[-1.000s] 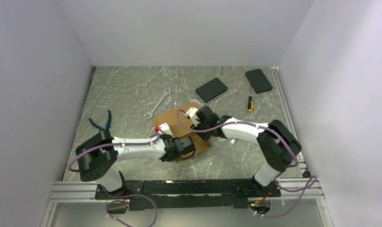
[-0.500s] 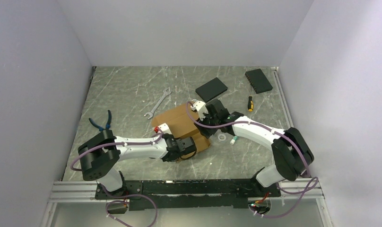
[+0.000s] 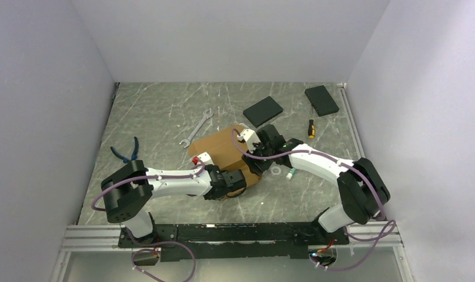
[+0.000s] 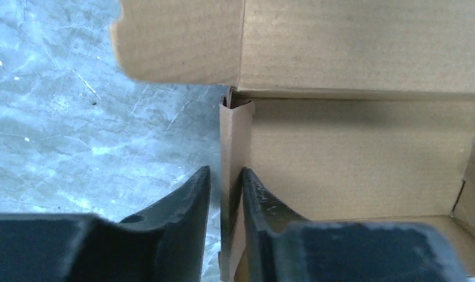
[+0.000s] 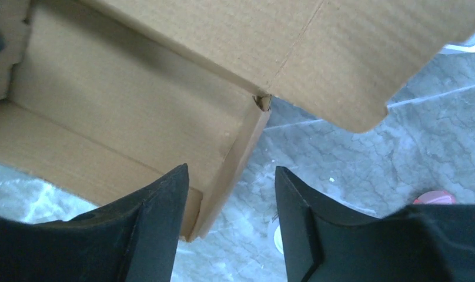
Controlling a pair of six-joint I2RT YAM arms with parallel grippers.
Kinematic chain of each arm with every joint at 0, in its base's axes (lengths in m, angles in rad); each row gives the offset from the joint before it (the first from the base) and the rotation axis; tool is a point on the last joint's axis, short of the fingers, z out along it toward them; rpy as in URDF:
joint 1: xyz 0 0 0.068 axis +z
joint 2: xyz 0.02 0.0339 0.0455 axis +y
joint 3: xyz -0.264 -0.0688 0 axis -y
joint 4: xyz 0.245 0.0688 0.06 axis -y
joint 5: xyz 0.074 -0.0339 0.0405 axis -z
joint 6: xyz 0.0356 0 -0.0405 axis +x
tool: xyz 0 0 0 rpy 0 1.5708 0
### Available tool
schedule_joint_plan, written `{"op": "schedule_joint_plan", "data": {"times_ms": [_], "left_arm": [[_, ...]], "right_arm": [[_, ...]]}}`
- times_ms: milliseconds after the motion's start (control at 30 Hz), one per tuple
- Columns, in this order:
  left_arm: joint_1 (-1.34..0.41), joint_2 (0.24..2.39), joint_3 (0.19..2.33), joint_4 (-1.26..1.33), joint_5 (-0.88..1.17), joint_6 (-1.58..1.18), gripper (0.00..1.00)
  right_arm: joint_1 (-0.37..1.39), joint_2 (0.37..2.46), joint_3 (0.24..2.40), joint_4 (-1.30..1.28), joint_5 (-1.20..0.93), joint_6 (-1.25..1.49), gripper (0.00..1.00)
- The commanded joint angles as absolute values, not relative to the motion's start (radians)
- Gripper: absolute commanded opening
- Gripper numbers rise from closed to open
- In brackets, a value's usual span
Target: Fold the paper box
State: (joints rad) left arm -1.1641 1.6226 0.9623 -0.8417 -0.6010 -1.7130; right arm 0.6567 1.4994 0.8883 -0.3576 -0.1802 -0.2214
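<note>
The paper box (image 3: 223, 150) is a brown cardboard mailer at mid-table, partly formed, with its walls up and the lid flap (image 4: 364, 41) raised. My left gripper (image 3: 242, 180) is at its near left corner. In the left wrist view the left gripper (image 4: 226, 170) straddles a thin upright side wall (image 4: 234, 141). One finger touches the wall and a narrow gap shows at the other, so it is open. My right gripper (image 3: 257, 157) is at the box's right side. There the right gripper (image 5: 231, 168) stands open around the end of a side wall (image 5: 235, 153), gripping nothing.
A wrench (image 3: 197, 127) and blue pliers (image 3: 127, 151) lie to the left. Two black slabs (image 3: 263, 110) (image 3: 321, 100) and a screwdriver (image 3: 310, 128) lie at the back right. A small white ring (image 3: 276, 170) sits just right of the box.
The right gripper rose a little at the box's right side and opened wider. The left jaws loosened slightly on the side wall. The box shifted a little.
</note>
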Motion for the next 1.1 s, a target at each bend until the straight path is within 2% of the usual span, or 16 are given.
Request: {"op": "schedule_joint_plan", "data": {"times_ms": [0, 67, 133, 267, 500, 667, 867, 1067], "left_arm": [[-1.17, 1.605, 0.988, -0.895, -0.646, -1.765, 0.41], [-1.171, 1.602, 0.991, -0.904, -0.647, -1.763, 0.52], [-1.17, 1.595, 0.994, -0.906, -0.646, -1.752, 0.59], [-1.171, 1.55, 0.981, -0.873, -0.642, -1.691, 0.65], [-1.173, 1.367, 0.899, -0.785, -0.659, -1.537, 0.72], [-1.173, 1.224, 0.81, -0.708, -0.665, -1.393, 0.75], [-1.172, 1.025, 0.713, -0.599, -0.671, -1.174, 0.85], [-1.172, 0.766, 0.617, -0.483, -0.611, -0.905, 0.9]], "right_arm": [[0.609, 1.404, 0.919, -0.406, -0.311, -0.304, 0.62], [0.575, 1.362, 0.919, -0.433, -0.365, -0.339, 0.67], [0.527, 1.316, 0.918, -0.455, -0.429, -0.367, 0.72], [0.44, 1.218, 0.907, -0.477, -0.513, -0.411, 0.78], [0.344, 1.144, 0.902, -0.497, -0.645, -0.441, 0.83], [0.324, 1.121, 0.871, -0.465, -0.684, -0.462, 0.99], [0.274, 1.14, 0.851, -0.44, -0.666, -0.458, 1.0], [0.223, 1.27, 0.91, -0.532, -0.535, -0.519, 0.98]]}}
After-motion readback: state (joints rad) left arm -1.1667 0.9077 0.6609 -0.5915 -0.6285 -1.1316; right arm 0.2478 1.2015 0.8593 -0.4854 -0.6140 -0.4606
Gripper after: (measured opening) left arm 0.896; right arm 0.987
